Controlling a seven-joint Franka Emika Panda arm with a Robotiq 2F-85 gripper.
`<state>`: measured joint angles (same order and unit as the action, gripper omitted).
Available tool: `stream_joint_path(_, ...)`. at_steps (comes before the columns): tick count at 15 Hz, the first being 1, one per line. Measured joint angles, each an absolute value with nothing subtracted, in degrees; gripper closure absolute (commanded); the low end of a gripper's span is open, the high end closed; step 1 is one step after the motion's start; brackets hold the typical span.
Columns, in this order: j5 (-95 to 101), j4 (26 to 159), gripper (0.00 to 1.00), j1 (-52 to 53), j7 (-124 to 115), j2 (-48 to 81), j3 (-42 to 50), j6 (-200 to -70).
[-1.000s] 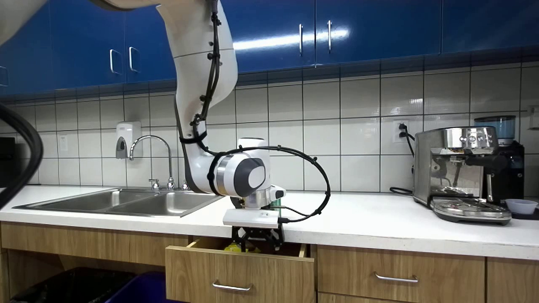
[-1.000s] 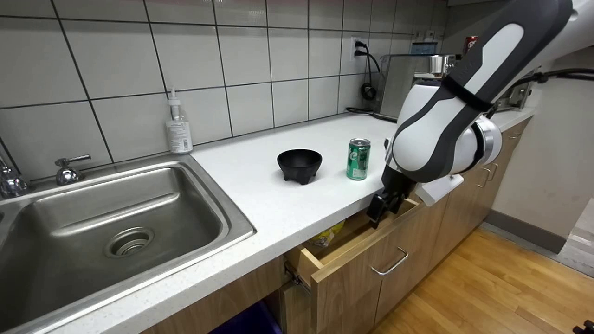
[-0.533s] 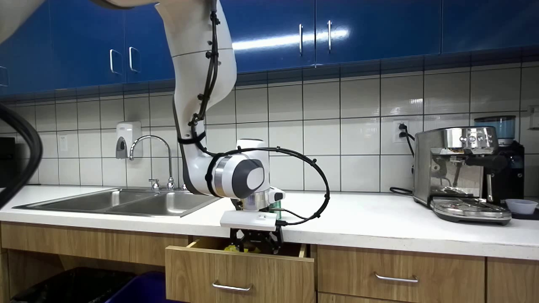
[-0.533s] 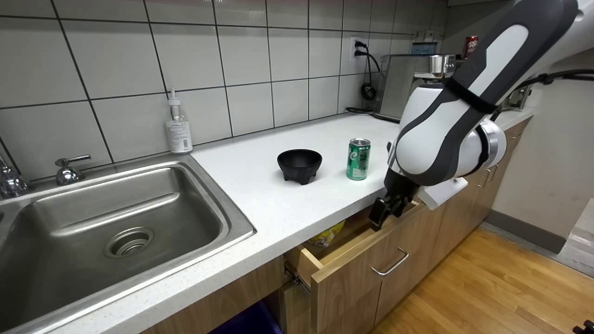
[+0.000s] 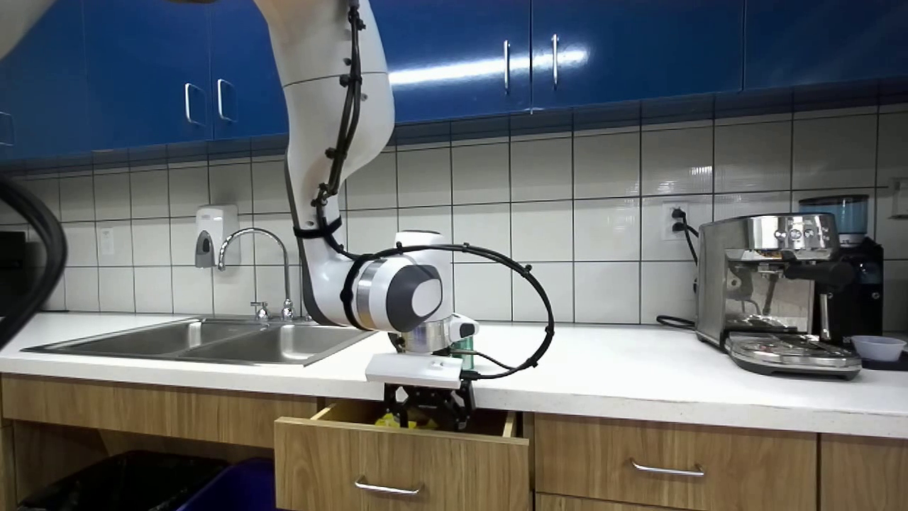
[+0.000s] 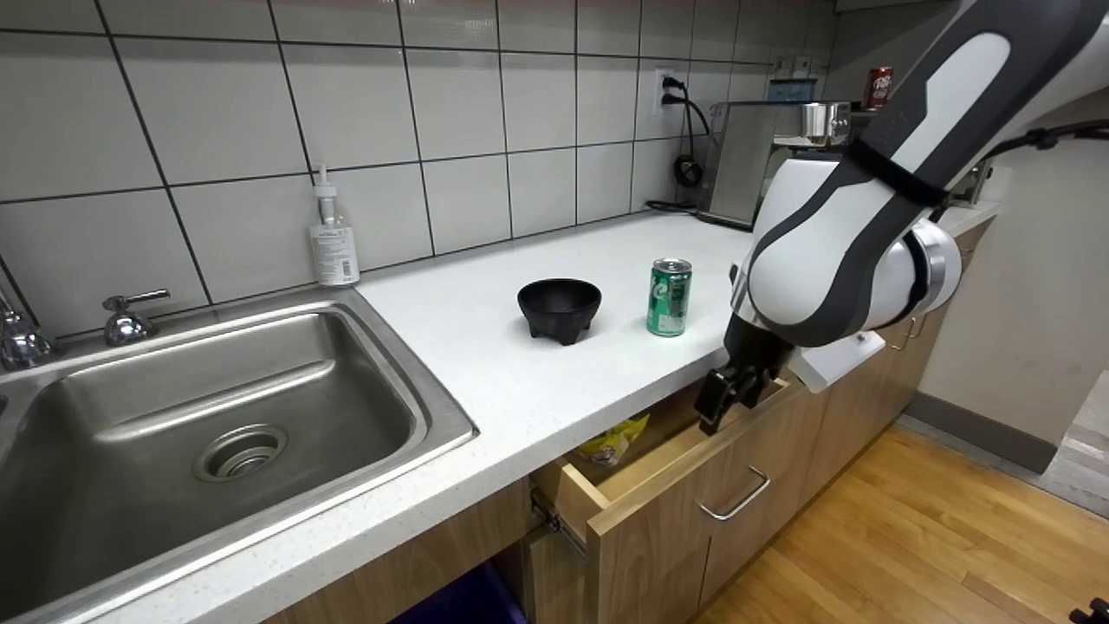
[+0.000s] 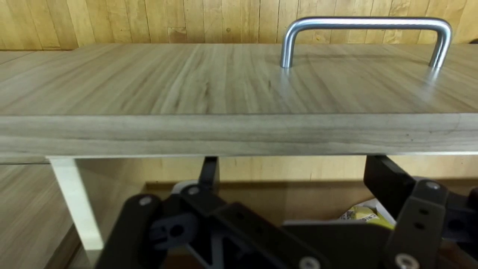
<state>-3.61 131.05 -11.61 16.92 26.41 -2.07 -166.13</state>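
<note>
Hanging with its fingertips inside the pulled-out, brown wood-grain drawer (image 5: 401, 465), the black, two-fingered hand (image 5: 433, 420) is seen in an exterior view just in front of the white, straight-edged bench (image 5: 610, 369). It is released, its fingers spread well apart. A brushed-steel double sink (image 5: 291, 348) is set into the bench, and farther along stands a boxy, silvery metal espresso machine (image 5: 752, 284). Behind runs a dark-lined, white-tiled wall (image 5: 539, 234), beneath shiny blue cupboards (image 5: 454, 42).

In an exterior view, a round black bowl (image 6: 560, 312) on stubby legs and a green metal drink can (image 6: 669, 297) stand near each other on the bench. A clear pump bottle (image 6: 334, 251) with a white label stands at the sink's corner, close to the tiles. A crumpled, glossy yellow packet (image 6: 613, 440) lies in the drawer at the end nearer the sink, and a honey-coloured plank floor (image 6: 910, 529) shows below.

In the wrist view, the drawer's thick front edge crosses from side to side, with a bent steel bar handle (image 7: 366, 23) on the outer face. The fingertips stand just behind that edge; it hides their ends, so they may be touching the panel, though I cannot be certain. The packet shows partly, near one finger.
</note>
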Motion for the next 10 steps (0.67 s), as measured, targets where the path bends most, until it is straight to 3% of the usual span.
stream_joint_path(10,-3.62,135.02,0.00,-11.61,16.87,23.79,-2.07,-166.11)
